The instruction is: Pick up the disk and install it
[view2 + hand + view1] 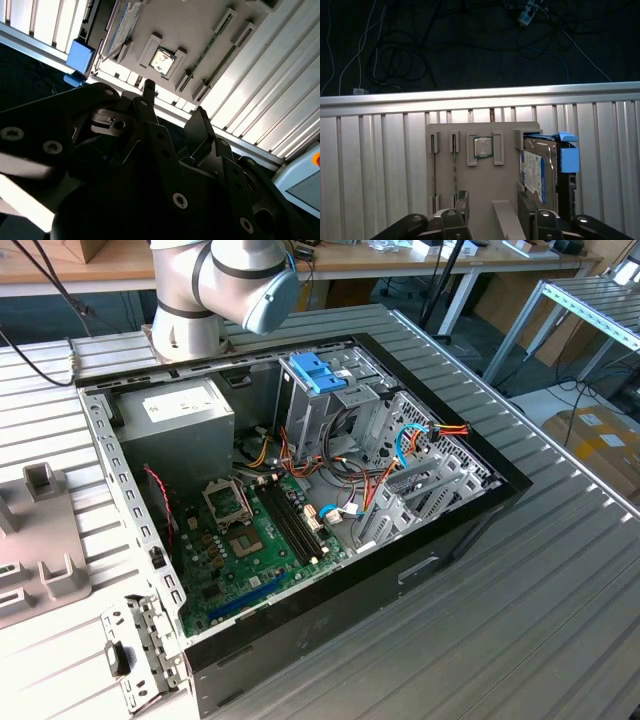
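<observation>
The disk [538,172] stands on edge in a slot of a grey fixture plate [482,185]. It is a flat drive with a white and blue label, framed by a light-blue carrier with a blue end tab [568,157]. That tab [80,55] also appears in the second wrist view. My gripper [493,196] hovers over the plate, open, with nothing between its dark fingers [462,200]. The disk lies just to the side of one finger, apart from it. In the second wrist view the gripper [174,99] points at the plate beside a square chip [161,60].
An open computer case [300,490] lies on the ribbed metal table [520,620], with a motherboard, cables and a drive cage topped by a light-blue piece [318,370]. The arm's base [200,300] stands behind it. The grey fixture plate [40,540] sits at the exterior view's left.
</observation>
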`<state>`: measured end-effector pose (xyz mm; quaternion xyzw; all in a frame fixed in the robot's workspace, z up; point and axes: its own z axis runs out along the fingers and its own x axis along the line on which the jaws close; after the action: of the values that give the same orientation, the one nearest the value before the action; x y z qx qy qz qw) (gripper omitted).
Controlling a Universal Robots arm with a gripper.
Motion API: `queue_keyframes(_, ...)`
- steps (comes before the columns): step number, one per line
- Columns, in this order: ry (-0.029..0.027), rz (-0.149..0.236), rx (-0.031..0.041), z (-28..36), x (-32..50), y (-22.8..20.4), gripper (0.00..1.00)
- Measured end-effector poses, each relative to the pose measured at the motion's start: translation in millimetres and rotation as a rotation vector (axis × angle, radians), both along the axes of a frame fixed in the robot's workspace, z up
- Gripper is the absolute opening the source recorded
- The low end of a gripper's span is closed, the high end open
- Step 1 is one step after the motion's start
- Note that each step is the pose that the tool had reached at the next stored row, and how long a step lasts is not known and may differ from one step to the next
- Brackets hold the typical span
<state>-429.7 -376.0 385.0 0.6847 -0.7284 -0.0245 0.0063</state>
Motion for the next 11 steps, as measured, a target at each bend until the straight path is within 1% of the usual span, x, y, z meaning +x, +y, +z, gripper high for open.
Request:
queue_keyframes(1, 0.0000, 0.000, 0.0000, 0.0, 0.0, 0.0, 0.49)
queue_keyframes(3, 0.0000, 0.000, 0.0000, 0.0, 0.0, 0.0, 0.62)
queue_keyframes(11, 0.0000, 0.001, 0.0000, -0.4, 0.0, 0.1, 0.62)
